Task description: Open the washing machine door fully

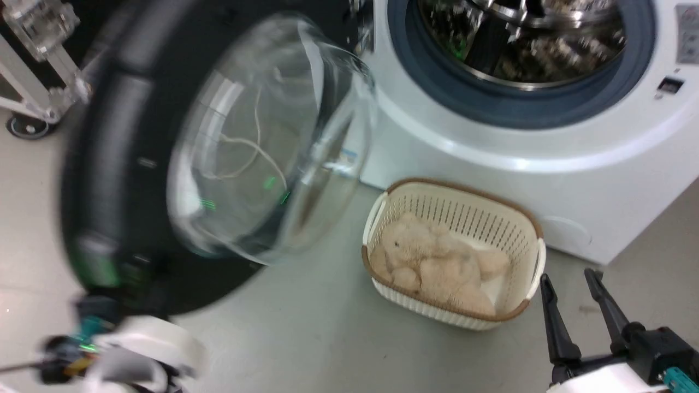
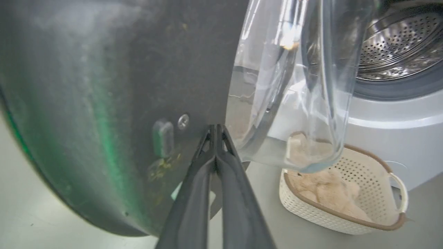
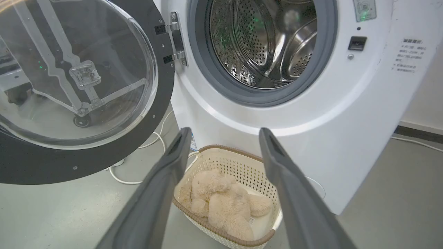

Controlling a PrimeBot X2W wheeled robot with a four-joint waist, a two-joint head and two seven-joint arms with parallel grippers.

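Observation:
The washing machine door (image 1: 117, 180) is a big glossy black disc with a bulging clear glass bowl (image 1: 273, 142). It stands swung out to the left on its metal hinge (image 3: 176, 38), its inner side (image 2: 104, 103) facing me. My left gripper (image 2: 216, 129) is shut, its tips touching the door's inner black face (image 3: 86, 162) beside the glass bowl (image 2: 294, 86). My right gripper (image 1: 570, 281) hangs open low at the right, apart from the door, with nothing between its fingers (image 3: 169, 162).
The white washing machine (image 1: 546, 164) stands ahead with its steel drum (image 3: 263, 41) exposed inside a blue-grey rubber ring (image 1: 524, 106). A cream basket (image 1: 527, 229) holding a beige plush toy (image 1: 437, 262) sits on the floor before it. A white cable (image 3: 138, 173) lies under the door.

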